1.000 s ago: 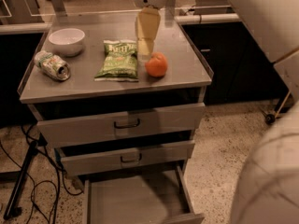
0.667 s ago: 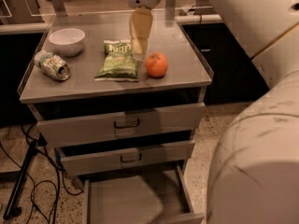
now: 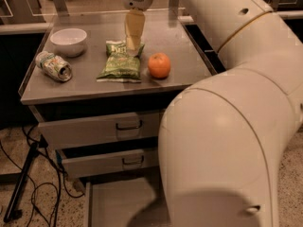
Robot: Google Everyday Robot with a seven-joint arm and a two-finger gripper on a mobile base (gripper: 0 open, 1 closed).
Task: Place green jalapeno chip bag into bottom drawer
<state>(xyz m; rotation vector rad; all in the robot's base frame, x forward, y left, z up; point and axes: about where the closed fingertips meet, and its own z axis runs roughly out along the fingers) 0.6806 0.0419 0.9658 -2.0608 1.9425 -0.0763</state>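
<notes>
The green jalapeno chip bag (image 3: 120, 63) lies flat on the grey cart top (image 3: 177, 44), left of an orange (image 3: 159, 65). My gripper (image 3: 133, 40) hangs down from the white wrist at the back of the cart, its tip at the bag's far end, right over the bag's top edge. The bottom drawer (image 3: 116, 201) is pulled open below the two upper drawers and shows a plain grey floor. My big white arm hides the drawer's right part.
A white bowl (image 3: 69, 41) stands at the back left of the cart top and a crushed can (image 3: 54, 66) lies at the left. The top drawer (image 3: 94, 128) and the middle drawer (image 3: 104, 162) are slightly ajar. Cables and a stand leg (image 3: 21, 188) lie on the floor at the left.
The gripper has moved left and down, from beside the bag to its top edge. The arm has swung in and now fills the right side of the view.
</notes>
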